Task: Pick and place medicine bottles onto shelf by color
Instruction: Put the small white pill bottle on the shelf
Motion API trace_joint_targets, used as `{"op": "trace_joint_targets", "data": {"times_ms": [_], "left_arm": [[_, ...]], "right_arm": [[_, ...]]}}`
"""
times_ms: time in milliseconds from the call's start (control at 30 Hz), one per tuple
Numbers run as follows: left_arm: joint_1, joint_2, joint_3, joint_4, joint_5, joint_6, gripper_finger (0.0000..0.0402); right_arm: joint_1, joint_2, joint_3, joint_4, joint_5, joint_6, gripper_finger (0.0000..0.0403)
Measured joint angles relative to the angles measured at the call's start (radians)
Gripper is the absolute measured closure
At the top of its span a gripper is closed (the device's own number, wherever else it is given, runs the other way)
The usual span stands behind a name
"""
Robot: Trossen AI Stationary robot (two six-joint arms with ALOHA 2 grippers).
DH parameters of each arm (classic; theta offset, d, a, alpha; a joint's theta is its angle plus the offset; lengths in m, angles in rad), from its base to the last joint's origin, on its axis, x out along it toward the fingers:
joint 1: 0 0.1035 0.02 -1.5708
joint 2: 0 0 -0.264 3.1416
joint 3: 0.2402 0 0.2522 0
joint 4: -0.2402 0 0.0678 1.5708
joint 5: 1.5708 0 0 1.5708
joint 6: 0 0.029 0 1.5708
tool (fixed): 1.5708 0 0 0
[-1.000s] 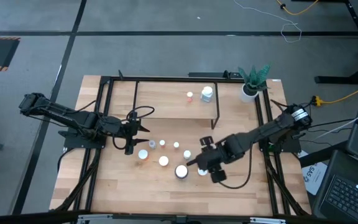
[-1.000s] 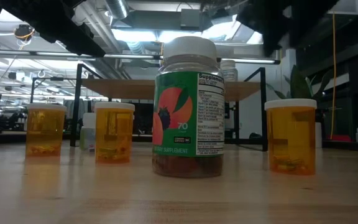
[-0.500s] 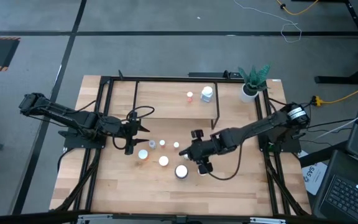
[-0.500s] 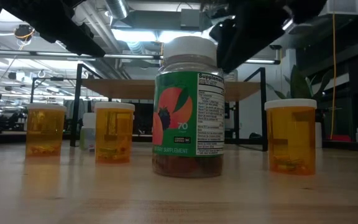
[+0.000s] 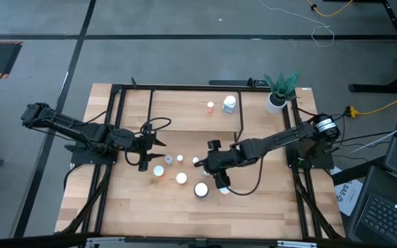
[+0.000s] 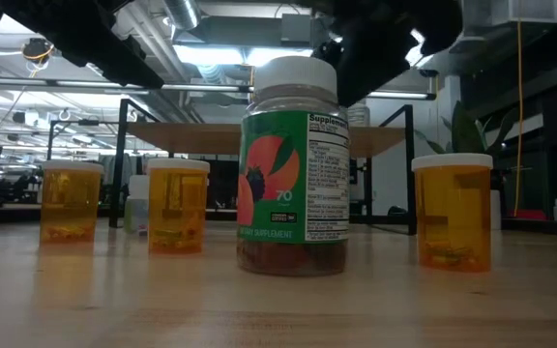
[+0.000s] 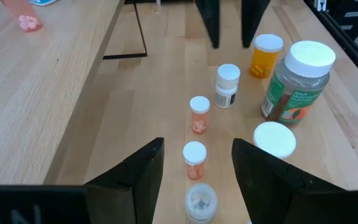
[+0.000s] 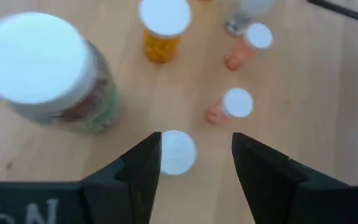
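Several white-capped medicine bottles stand on their bases mid-table: a large green-labelled one (image 5: pixel 201 189), amber ones (image 6: pixel 453 213) and small ones (image 5: pixel 180 159). The shelf (image 5: pixel 185 110) at the far side carries two bottles (image 5: pixel 229 103). My right gripper (image 5: pixel 200 164) hangs open over the cluster, pointing steeply down. In its wrist view a small white-capped bottle (image 8: pixel 178 151) shows between its fingers (image 8: pixel 145 168); no touch shows. My left gripper (image 5: pixel 154 146) waits open left of the cluster, a small orange bottle (image 7: pixel 194 155) ahead of it.
A white pot with a green plant (image 5: pixel 279 93) stands at the far right corner. Black frame rails (image 5: pixel 112 138) run along the table's left and right sides. Bare wood lies along the near edge (image 5: pixel 185 220).
My right gripper has swung from beside the large bottle toward the table's left and a little toward the far edge, sinking and tipping more steeply down, and now hangs over the small bottles. No bottle has moved.
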Motion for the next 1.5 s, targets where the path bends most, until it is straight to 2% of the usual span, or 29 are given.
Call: {"op": "trace_joint_targets", "data": {"times_ms": [200, 500, 900, 1033, 1233, 1333, 1500], "left_arm": [[0.000, 0.000, 0.000, -0.001, 0.000, 0.003, 0.0217], [0.000, 0.000, 0.000, 0.003, 0.000, 0.002, 0.0217], [0.000, 0.000, 0.000, 0.003, 0.000, -0.001, 0.0217], [0.000, 0.000, 0.000, 0.003, 0.000, -0.001, 0.0217], [0.000, 0.000, 0.000, 0.003, 0.000, -0.001, 0.0217], [0.000, 0.000, 0.000, 0.003, 0.000, -0.001, 0.0217], [0.000, 0.000, 0.000, 0.003, 0.000, 0.000, 0.0217]], "right_arm": [[-0.007, 0.043, 0.000, -0.005, -0.041, 0.018, 0.0170], [-0.004, 0.056, 0.000, -0.033, -0.041, 0.040, 0.0169], [-0.006, 0.139, 0.001, 0.001, -0.011, 0.041, 0.0171], [-0.006, 0.140, 0.001, 0.015, -0.011, 0.044, 0.0187], [-0.006, 0.140, 0.001, 0.001, -0.013, 0.048, 0.0251], [-0.006, 0.137, 0.005, -0.013, -0.014, 0.048, 0.0251], [-0.006, 0.127, 0.090, -0.205, 0.012, 0.048, 0.0251]]}}
